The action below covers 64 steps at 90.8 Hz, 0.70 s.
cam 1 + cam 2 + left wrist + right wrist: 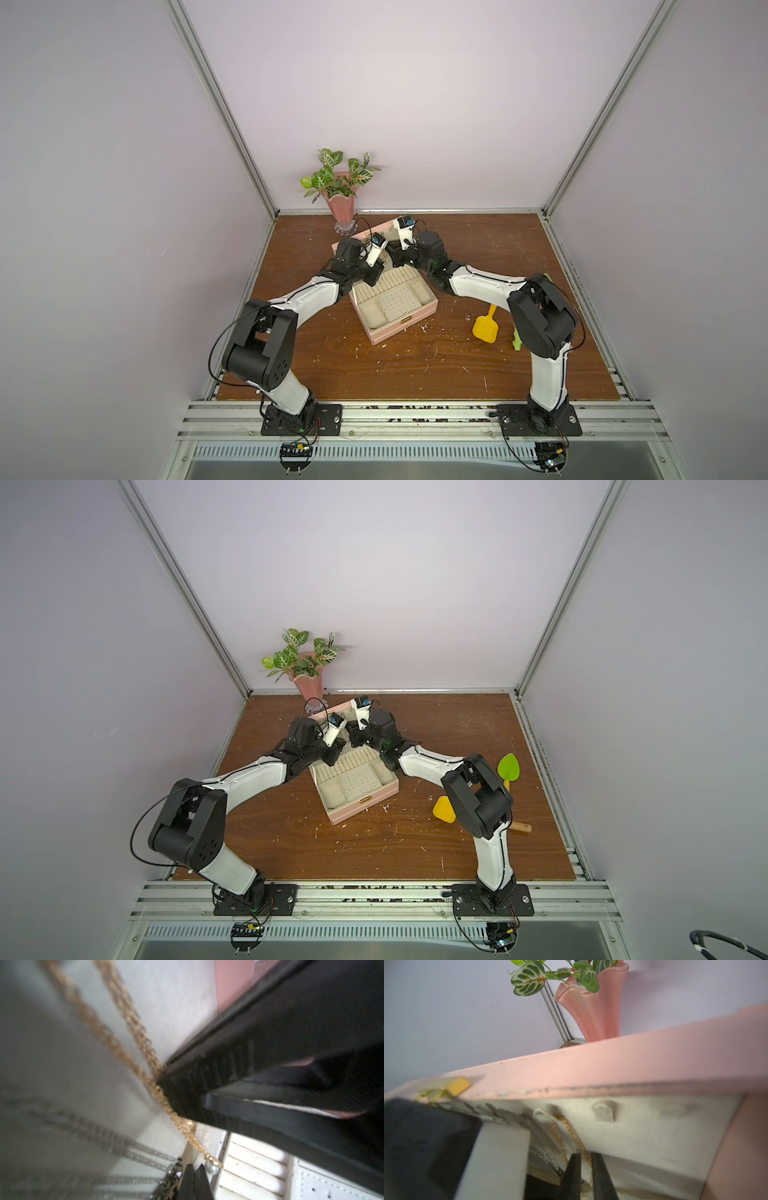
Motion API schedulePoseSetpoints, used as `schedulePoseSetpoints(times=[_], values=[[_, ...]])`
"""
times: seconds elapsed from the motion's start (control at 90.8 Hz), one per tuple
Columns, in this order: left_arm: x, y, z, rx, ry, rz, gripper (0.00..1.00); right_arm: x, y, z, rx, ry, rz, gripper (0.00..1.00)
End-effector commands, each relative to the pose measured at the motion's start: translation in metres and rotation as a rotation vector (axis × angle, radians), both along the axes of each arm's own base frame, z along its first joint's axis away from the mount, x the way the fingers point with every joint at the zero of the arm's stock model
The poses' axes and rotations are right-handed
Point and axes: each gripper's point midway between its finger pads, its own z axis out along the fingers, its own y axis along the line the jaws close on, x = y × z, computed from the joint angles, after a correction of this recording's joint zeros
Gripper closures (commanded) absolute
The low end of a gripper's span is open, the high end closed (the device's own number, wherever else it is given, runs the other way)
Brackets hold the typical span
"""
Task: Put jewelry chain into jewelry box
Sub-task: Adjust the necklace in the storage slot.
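We see one gold chain [133,1022] hanging against the cream lining of the raised lid [612,1064] of the one pink jewelry box [386,336]. A pale bead [212,1168] ends the chain. The right gripper [585,1156] stands slightly parted around the chain, and the left gripper [195,1167] is closed. One vase [341,208], a yellow spatula [485,328] and a green spatula [508,766] share the scuffed brown wooden table [415,374], with lilac walls [415,104] around it.

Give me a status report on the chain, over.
Left tool shut. Right tool slightly open around the gold chain. Chain hangs from a hook in the box lid. Silver chains close beside it.
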Motion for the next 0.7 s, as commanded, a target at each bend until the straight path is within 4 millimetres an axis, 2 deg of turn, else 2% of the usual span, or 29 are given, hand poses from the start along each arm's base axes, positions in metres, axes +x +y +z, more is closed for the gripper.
schedulePoseSetpoints(times=[0.0,0.352,0.473,0.694], values=[[0.008,-0.004,0.05,-0.061,-0.148,-0.021,0.95,0.005,-0.003,0.017,0.03,-0.048,-0.02,0.81],[0.008,-0.003,0.053,-0.068,-0.16,-0.015,0.95,-0.001,-0.008,0.028,0.05,-0.064,-0.022,0.74],[0.009,-0.004,0.055,-0.077,-0.168,-0.014,0.91,-0.008,-0.011,0.035,0.074,-0.068,-0.011,0.72],[0.007,-0.001,0.062,-0.081,-0.189,-0.001,0.78,-0.022,-0.024,0.044,0.094,-0.075,-0.012,0.7]])
